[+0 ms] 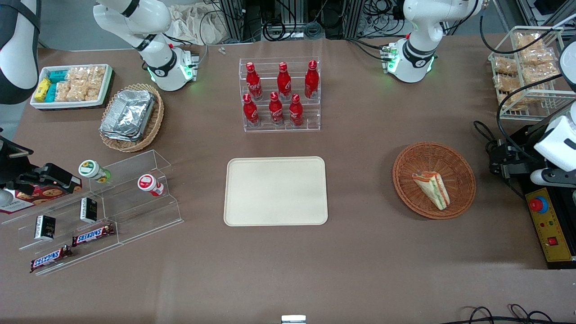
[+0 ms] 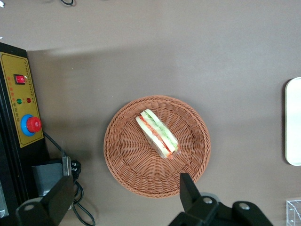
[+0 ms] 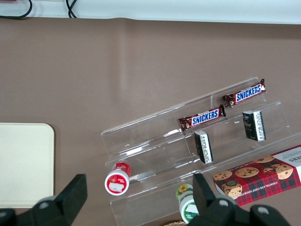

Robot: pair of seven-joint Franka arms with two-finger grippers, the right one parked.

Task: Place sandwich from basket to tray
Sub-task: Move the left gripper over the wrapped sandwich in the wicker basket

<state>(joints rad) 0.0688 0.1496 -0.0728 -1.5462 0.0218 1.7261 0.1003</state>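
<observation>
Gripper (image 2: pixel 126 197) fingers apart above woven basket (image 2: pixel 127 160), wedge sandwich (image 2: pixel 157 133).

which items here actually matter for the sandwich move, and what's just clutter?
Job:
- sandwich, lying in the basket
- basket, toward the working arm's end
- tray, bare, mid-table
- gripper, open, high above the basket

Clutter:
- cola bottles in their clear rack
- foil containers in a tan basket
- Snickers bars on the acrylic shelf
- snack bin
</observation>
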